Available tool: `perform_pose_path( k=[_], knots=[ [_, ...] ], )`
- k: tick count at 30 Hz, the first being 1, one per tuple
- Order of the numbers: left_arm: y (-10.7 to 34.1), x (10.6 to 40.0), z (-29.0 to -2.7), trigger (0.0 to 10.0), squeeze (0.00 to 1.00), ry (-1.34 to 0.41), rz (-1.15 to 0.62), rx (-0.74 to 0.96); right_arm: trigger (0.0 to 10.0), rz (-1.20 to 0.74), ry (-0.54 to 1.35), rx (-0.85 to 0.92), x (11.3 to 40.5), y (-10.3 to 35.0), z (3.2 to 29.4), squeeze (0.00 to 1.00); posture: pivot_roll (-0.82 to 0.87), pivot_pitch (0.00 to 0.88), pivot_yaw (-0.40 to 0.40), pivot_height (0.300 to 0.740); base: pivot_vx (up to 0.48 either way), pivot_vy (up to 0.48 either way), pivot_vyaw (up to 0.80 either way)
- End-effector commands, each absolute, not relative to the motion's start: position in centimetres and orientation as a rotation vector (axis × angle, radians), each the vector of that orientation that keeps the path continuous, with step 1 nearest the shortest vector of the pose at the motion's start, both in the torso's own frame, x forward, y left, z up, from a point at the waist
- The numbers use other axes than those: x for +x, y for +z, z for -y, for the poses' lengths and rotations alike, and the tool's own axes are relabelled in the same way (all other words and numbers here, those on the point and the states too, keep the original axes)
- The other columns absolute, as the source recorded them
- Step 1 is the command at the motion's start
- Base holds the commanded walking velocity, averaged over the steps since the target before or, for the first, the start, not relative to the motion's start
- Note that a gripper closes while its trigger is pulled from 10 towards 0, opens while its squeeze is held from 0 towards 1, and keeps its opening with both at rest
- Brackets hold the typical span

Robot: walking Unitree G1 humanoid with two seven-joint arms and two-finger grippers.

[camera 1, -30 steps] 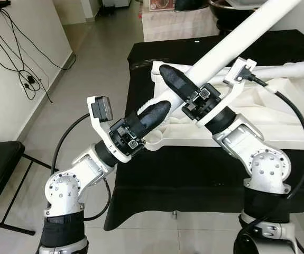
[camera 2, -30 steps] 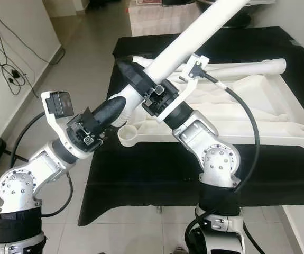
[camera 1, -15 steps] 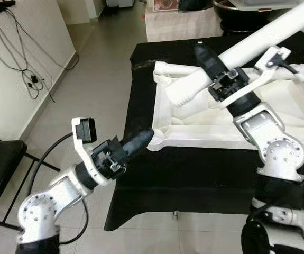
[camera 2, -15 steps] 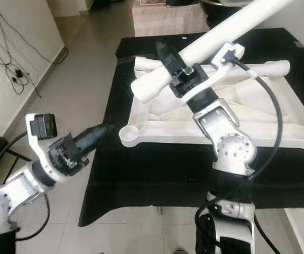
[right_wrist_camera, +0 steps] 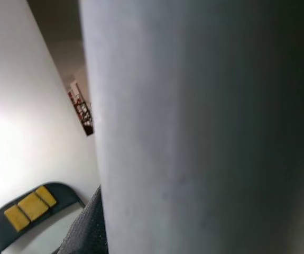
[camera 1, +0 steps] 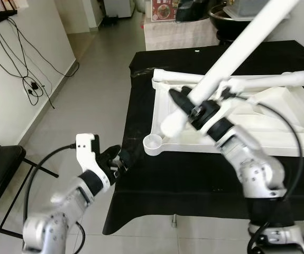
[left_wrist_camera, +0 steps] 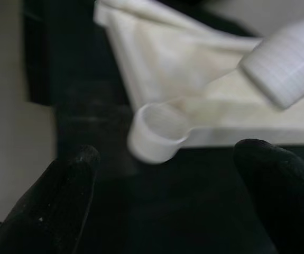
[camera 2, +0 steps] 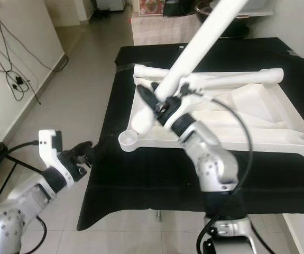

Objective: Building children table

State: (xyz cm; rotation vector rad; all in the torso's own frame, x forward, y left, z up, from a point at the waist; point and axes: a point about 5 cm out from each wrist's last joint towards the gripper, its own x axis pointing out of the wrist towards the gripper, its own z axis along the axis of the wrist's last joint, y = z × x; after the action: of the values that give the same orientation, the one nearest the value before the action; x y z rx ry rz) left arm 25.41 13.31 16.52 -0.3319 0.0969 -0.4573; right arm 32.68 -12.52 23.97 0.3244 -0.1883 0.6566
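The table frame (camera 1: pixel 231 114) and the long leg tube (camera 1: pixel 231 58) both look like smooth white plastic with a slight sheen – the leg's end has faint ribbing in the left wrist view. Underneath is a matt black cloth (camera 1: pixel 189 174), soft and a bit creased at the edges. The robot arms (camera 1: pixel 252 169) read as brushed silver metal, the fingers (left_wrist_camera: pixel 62 196) as dull black rubbery stuff – and the floor (camera 1: pixel 88 106) is glossy pale tile.

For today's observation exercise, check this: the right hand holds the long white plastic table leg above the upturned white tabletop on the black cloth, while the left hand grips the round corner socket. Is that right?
One detail is wrong. The left hand grips nothing: the left wrist view shows its fingers open, short of the round corner socket. The rest stands: the right hand holds the long white plastic table leg above the upturned white tabletop on the black cloth.
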Motion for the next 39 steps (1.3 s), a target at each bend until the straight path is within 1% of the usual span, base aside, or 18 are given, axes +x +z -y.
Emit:
perform_pose_path(
  k=[1,2,4,5,6,9,12,13,14,16,19,22,23,36,39],
  knots=[
    [16.3,24.9,-13.5,10.0,0.00,-0.376,-0.064,-0.112,10.0,0.199,0.657,0.291,32.6,23.8,11.9,0.00,-0.11,0.086,0.059,0.740,0.000,0.000,0.00],
    [16.5,24.8,-13.5,10.0,0.00,-0.335,-0.038,-0.075,10.0,0.189,0.644,0.280,32.7,23.4,11.8,0.00,-0.11,0.089,0.059,0.740,0.000,0.000,0.00],
    [16.7,24.7,-13.6,10.0,0.00,-0.308,-0.021,-0.069,10.0,0.185,0.635,0.275,32.7,23.2,11.7,0.00,-0.10,0.089,0.059,0.740,0.000,0.000,0.00],
    [16.8,24.6,-14.2,10.0,0.00,-0.213,0.000,-0.064,10.0,0.169,0.581,0.226,33.0,22.2,11.7,0.00,-0.10,0.090,0.060,0.740,0.000,0.000,0.00],
    [16.8,24.5,-14.5,10.0,0.00,-0.173,0.003,-0.045,10.0,0.161,0.558,0.203,33.1,21.6,11.8,0.00,-0.10,0.090,0.060,0.740,0.000,0.000,0.00],
    [16.5,24.2,-14.8,10.0,0.00,-0.119,0.005,-0.027,10.0,0.152,0.518,0.151,33.1,20.4,11.8,0.00,-0.10,0.096,0.062,0.740,0.000,0.000,0.00],
    [16.3,23.7,-14.9,10.0,0.00,-0.087,0.006,-0.008,10.0,0.125,0.506,0.134,32.8,18.9,11.7,0.00,-0.09,0.098,0.064,0.740,0.000,0.000,0.00],
    [16.1,23.0,-14.7,10.0,0.00,-0.118,0.013,0.035,10.0,0.102,0.504,0.107,32.5,17.9,11.4,0.00,-0.09,0.104,0.066,0.740,0.000,0.000,0.00],
    [16.1,23.0,-14.7,10.0,0.00,-0.118,0.013,0.035,10.0,0.102,0.504,0.107,32.5,17.9,11.4,0.00,-0.09,0.104,0.066,0.740,0.000,0.000,0.00],
    [15.6,21.7,-14.1,10.0,0.00,-0.180,0.031,0.081,10.0,0.092,0.503,0.070,32.2,17.2,11.1,0.00,-0.09,0.110,0.068,0.740,0.000,0.000,0.00],
    [15.4,21.9,-14.1,10.0,0.00,-0.184,0.045,0.045,10.0,0.097,0.513,0.084,32.4,17.3,11.0,0.00,-0.08,0.109,0.063,0.740,0.000,0.000,0.00],
    [15.4,22.1,-14.0,10.0,0.00,-0.196,0.053,0.028,10.0,0.094,0.523,0.080,32.4,17.2,10.9,0.00,-0.08,0.111,0.061,0.740,0.000,0.000,0.73],
    [15.4,22.7,-13.9,10.0,0.00,-0.202,0.066,0.004,10.0,0.100,0.543,0.083,32.4,17.1,10.6,0.00,-0.08,0.111,0.061,0.740,0.000,0.000,0.80],
    [15.1,23.0,-13.2,10.0,0.00,-0.252,0.063,0.003,10.0,0.106,0.539,0.134,32.7,16.8,10.7,0.00,-0.08,0.115,0.061,0.740,0.000,0.000,0.80],
    [15.2,23.4,-13.1,10.0,0.00,-0.268,0.062,-0.003,10.0,0.102,0.535,0.145,32.8,16.8,10.8,0.00,-0.09,0.116,0.061,0.740,0.000,0.000,0.00]
  ],
)
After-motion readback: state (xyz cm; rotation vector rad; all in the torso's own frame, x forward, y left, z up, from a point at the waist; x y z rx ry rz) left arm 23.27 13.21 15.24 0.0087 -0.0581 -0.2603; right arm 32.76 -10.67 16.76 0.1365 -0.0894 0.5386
